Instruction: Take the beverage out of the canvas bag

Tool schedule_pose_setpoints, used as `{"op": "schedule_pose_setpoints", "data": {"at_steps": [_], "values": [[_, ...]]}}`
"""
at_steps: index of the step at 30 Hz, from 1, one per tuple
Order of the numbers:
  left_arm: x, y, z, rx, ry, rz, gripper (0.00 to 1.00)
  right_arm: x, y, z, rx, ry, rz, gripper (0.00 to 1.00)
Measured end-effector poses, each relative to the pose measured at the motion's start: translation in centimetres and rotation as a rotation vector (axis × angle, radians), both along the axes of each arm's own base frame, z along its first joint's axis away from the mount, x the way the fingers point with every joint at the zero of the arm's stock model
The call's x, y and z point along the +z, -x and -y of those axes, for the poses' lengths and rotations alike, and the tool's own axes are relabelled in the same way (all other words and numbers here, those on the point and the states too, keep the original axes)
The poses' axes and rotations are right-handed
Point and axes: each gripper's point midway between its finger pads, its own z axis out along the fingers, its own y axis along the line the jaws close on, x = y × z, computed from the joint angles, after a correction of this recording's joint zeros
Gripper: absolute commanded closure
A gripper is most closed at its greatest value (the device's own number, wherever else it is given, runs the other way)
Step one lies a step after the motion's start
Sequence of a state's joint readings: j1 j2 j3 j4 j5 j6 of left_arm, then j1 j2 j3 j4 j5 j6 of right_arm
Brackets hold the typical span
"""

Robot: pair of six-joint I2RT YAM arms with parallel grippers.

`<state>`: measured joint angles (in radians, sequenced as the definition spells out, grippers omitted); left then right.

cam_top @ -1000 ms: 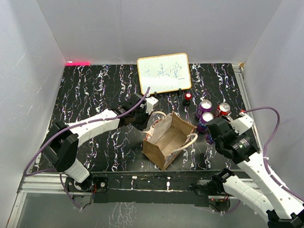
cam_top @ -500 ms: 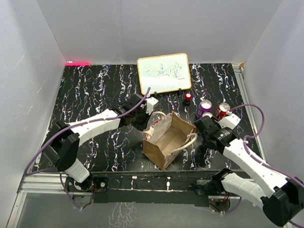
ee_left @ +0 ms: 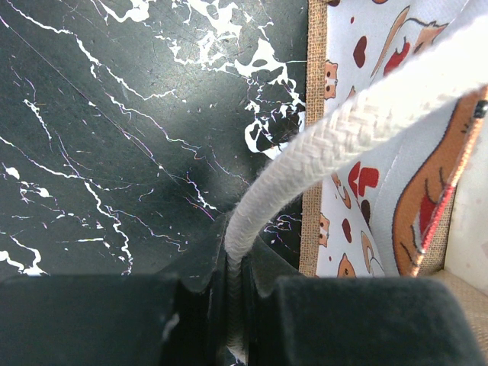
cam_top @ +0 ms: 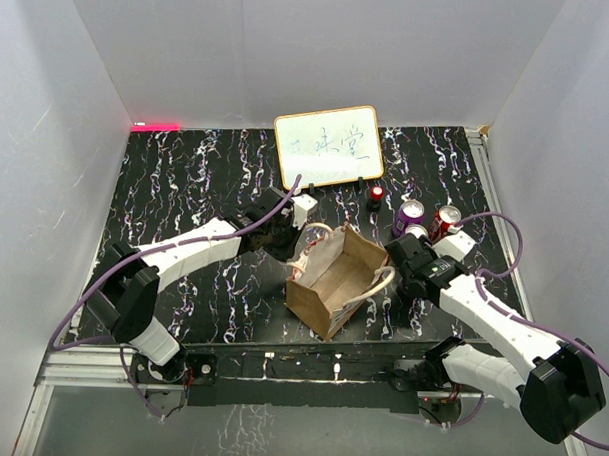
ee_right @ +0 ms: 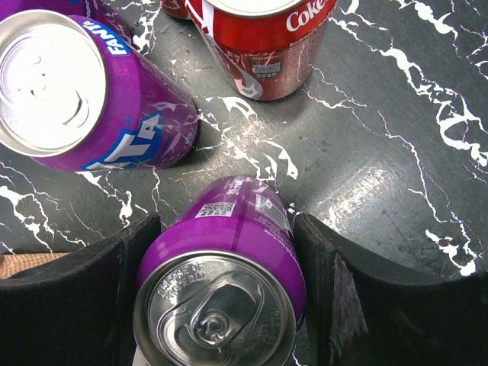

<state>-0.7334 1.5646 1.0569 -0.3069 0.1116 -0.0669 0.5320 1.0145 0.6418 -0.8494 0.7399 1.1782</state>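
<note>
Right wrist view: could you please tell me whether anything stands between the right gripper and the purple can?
Nothing visible does: the purple can sits between the right gripper's fingers, one against each side. The Fanta can and Coke can stand beyond it, apart.

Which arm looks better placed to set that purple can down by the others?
Right: its jaws clasp the purple can beside the other cans; the left jaws pinch the handle of the canvas bag.

Open tan canvas bag (cam_top: 335,276), purple can (ee_right: 221,290) upright
</note>
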Motion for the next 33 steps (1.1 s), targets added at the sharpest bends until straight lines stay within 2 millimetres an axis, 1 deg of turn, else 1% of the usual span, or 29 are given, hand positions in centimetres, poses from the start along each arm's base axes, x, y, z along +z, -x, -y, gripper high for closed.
{"op": "schedule_pose_setpoints", "data": {"at_steps": [7,10,14,20,21,23,25,27,31,33], "values": [[0.0,0.0,0.0,0.0,0.0,0.0,0.98,-0.2,-0.2,0.3,-0.004,-0.007,-0.009,0.85],[0.0,0.0,0.0,0.0,0.0,0.0,0.98,-0.2,-0.2,0.5,-0.005,-0.007,-0.015,0.82],[0.0,0.0,0.0,0.0,0.0,0.0,0.98,-0.5,-0.4,0.7,-0.001,-0.007,-0.019,0.73],[0.0,0.0,0.0,0.0,0.0,0.0,0.98,-1.0,-0.3,0.7,0.008,-0.014,-0.033,0.67],[0.0,0.0,0.0,0.0,0.0,0.0,0.98,-1.1,-0.2,0.7,0.01,-0.013,-0.036,0.62],[0.0,0.0,0.0,0.0,0.0,0.001,0.98,-1.1,-0.2,0.7,0.014,-0.012,-0.04,0.5],[0.0,0.0,0.0,0.001,0.0,0.001,0.98,-1.1,-0.2,0.8,0.015,-0.011,-0.042,0.42],[0.0,0.0,0.0,0.001,-0.001,0.002,0.98,-1.1,-0.2,0.8,0.016,-0.01,-0.042,0.31],[0.0,-0.1,-0.1,0.003,-0.003,0.004,0.98,-1.0,-0.3,0.8,0.021,-0.011,-0.037,0.16],[0.0,-0.1,-0.1,0.005,-0.004,0.005,0.98,-0.6,-0.6,0.7,0.026,-0.013,-0.017,0.08]]}}
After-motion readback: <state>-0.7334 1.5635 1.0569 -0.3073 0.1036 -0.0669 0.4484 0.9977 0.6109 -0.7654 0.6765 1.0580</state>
